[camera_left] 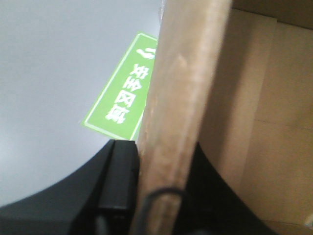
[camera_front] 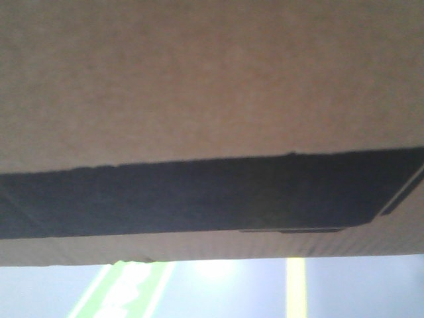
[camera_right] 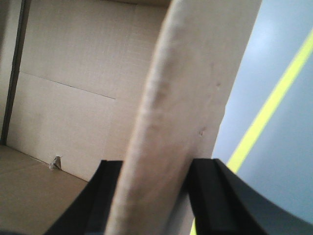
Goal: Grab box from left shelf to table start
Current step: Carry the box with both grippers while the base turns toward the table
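My box (camera_front: 199, 79) fills the front view nearly edge to edge, black panel low, with only a strip of grey floor (camera_front: 40, 291) showing beneath. The left gripper (camera_left: 164, 171) is clamped on one cardboard wall and the right gripper (camera_right: 156, 191) on another. The floor carries a green sign (camera_left: 122, 93) with white Chinese characters and a yellow line (camera_right: 274, 103).

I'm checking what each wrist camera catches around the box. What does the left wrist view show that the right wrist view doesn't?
Left wrist only: a green sign with white characters. Right wrist only: a yellow line and a small tear low inside the box. Both: the left tool and the right tool each clamp a box wall, bare cardboard interior beside it.
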